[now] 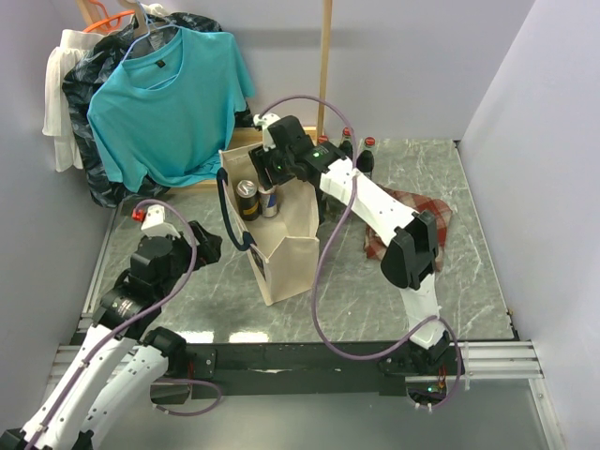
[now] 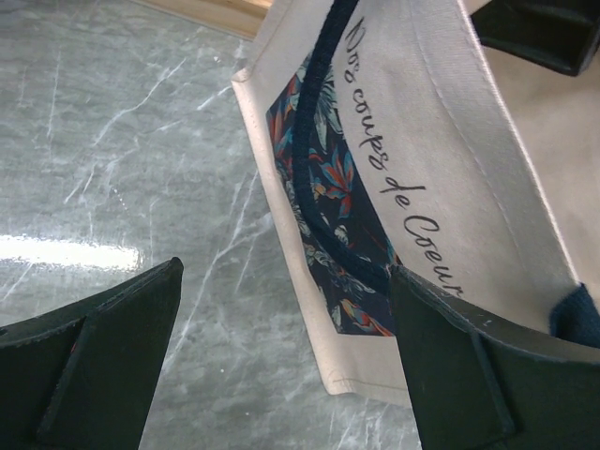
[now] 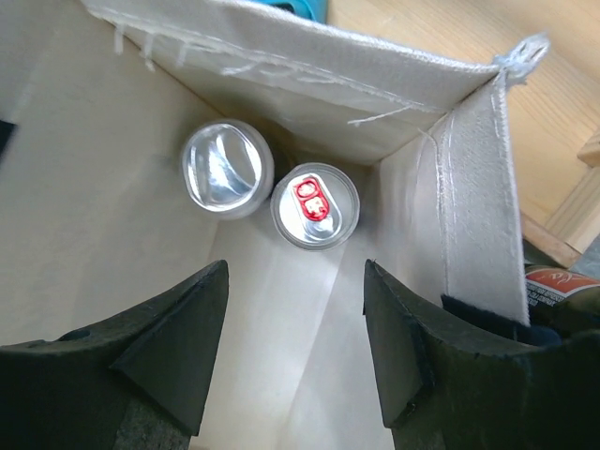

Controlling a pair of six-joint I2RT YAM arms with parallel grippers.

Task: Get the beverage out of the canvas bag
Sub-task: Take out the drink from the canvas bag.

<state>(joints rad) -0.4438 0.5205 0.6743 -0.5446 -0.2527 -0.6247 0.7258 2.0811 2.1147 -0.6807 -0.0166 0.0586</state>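
At the far end inside the canvas bag [image 3: 94, 187], a red-tabbed can [image 3: 315, 206] touches a silver-topped can [image 3: 228, 169]. The right gripper [image 3: 295, 281] hangs above them, partly spread and empty. This looks like the reach; next it should lower astride one can.

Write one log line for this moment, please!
right hand: open above canvas bag | silver-top can, red-tab can: inside | left hand: open beside bag

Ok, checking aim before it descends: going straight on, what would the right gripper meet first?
Probably the red-tabbed can inside the canvas bag, about centred ahead of the right gripper; depth is unclear.
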